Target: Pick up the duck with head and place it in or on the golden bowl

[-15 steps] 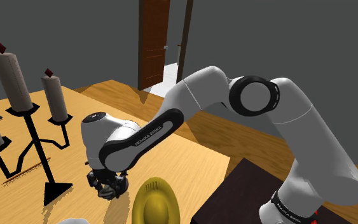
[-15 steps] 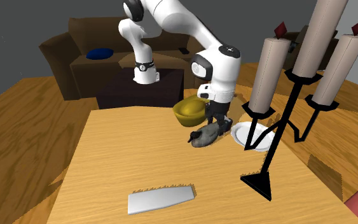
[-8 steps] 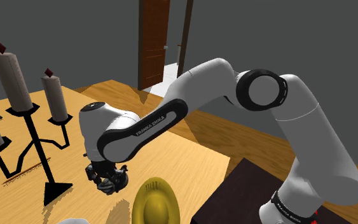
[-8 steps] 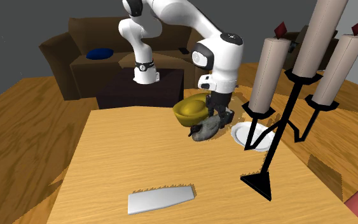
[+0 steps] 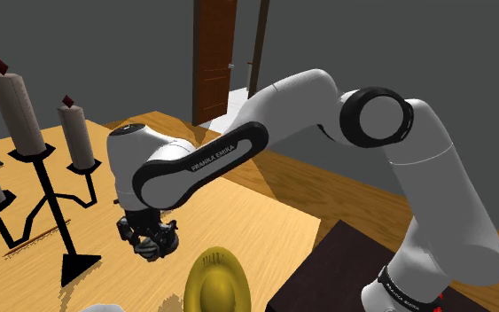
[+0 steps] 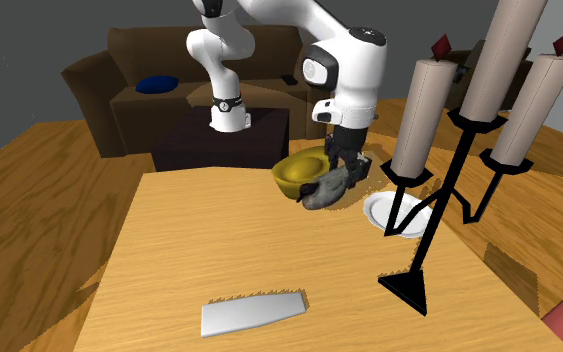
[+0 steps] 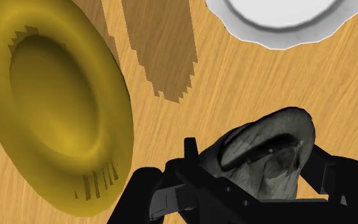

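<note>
Two fingers (image 7: 343, 181) clasp the duck (image 7: 269, 146), just beside the golden bowl (image 7: 56, 108).

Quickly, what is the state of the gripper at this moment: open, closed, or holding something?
Gripper: closed on the duck, holding it beside the golden bowl.

The light is hard and directional, falling from overhead. The tan wooden tabletop (image 6: 169, 250) reads bright, while the dark grey walls (image 5: 105, 44) across the top of the shoulder view are dim. A pale patch (image 5: 238, 99) glows past the brown door (image 5: 214, 53), upper middle. In the wrist view, brown shadows (image 7: 161, 57) with jagged, stair-stepped edges lie on the wood beside the glossy golden bowl (image 7: 56, 108), whose hollow is shaded.
</note>
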`<state>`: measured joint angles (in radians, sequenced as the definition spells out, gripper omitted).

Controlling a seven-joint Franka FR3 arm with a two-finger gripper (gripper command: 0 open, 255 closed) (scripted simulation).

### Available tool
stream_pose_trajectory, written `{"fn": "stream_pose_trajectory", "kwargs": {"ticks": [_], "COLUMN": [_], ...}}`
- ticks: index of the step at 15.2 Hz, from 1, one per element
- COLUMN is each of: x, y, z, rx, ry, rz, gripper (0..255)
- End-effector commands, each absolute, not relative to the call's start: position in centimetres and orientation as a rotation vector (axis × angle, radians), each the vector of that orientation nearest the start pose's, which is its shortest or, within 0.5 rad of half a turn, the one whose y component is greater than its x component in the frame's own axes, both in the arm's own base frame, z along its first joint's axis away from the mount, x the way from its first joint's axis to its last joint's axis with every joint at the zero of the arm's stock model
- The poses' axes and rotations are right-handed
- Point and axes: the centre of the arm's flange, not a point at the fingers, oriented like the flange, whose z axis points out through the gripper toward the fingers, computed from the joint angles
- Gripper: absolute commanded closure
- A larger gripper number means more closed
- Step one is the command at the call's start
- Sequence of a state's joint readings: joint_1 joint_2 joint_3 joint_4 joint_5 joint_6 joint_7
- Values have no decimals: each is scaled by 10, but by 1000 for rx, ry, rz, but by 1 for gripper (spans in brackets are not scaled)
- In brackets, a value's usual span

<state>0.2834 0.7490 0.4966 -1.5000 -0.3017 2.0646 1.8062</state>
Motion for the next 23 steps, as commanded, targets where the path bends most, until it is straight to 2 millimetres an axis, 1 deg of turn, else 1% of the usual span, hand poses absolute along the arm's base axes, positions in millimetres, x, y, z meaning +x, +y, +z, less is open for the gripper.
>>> {"fn": "stream_pose_trajectory", "kwargs": {"ticks": [1, 10, 11, 23], "x": [547, 547, 547, 395], "y": [438, 438, 438, 393], "z": [266, 314, 316, 317], "rx": [-2832, -2832, -2832, -2832], "ry": [1490, 1490, 1490, 1490], "rz": [158, 158, 158, 158], "gripper": [255, 255, 255, 255]}}
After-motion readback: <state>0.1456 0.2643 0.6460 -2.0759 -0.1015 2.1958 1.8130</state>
